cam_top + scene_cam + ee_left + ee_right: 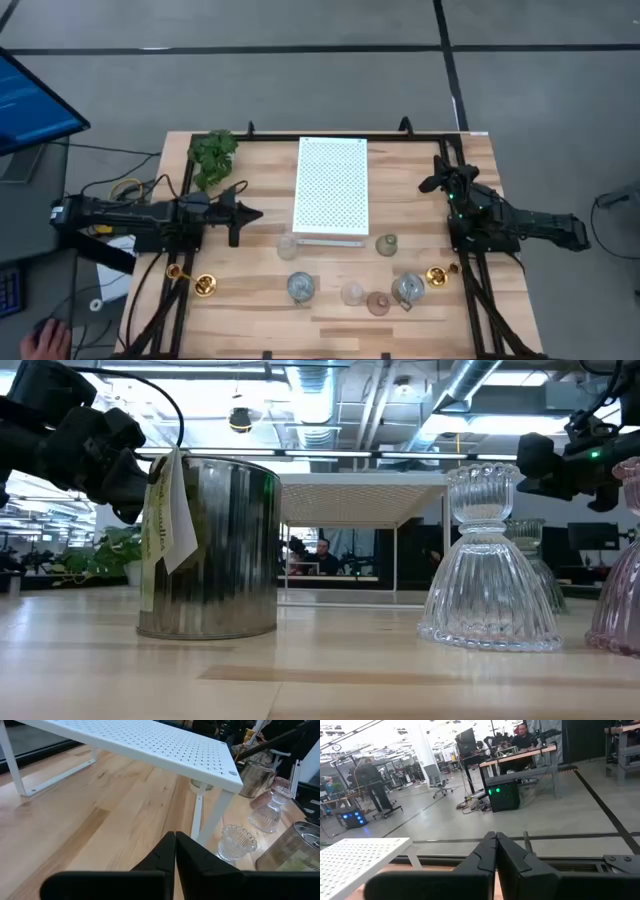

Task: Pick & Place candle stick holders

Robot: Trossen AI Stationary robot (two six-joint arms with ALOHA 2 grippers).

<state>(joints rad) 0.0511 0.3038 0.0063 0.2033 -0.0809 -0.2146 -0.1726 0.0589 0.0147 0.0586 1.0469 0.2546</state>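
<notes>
Both dark grippers, left (250,213) and right (431,184), are hovering pinched shut and empty, so picking is not yet starting while the squat glass candle stick holders (299,287) are sitting near the white dotted board (331,187), needing opened fingers first.

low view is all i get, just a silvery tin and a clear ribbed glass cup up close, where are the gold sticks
observer: One gold stick lies on the left arm's side of the table, the other gold stick on the right arm's side.
operator: grippers holding anything
observer: No. The left gripper is shut and empty, just left of the white board.
operator: and the right
observer: The right gripper is shut and empty, right of the board.
</notes>
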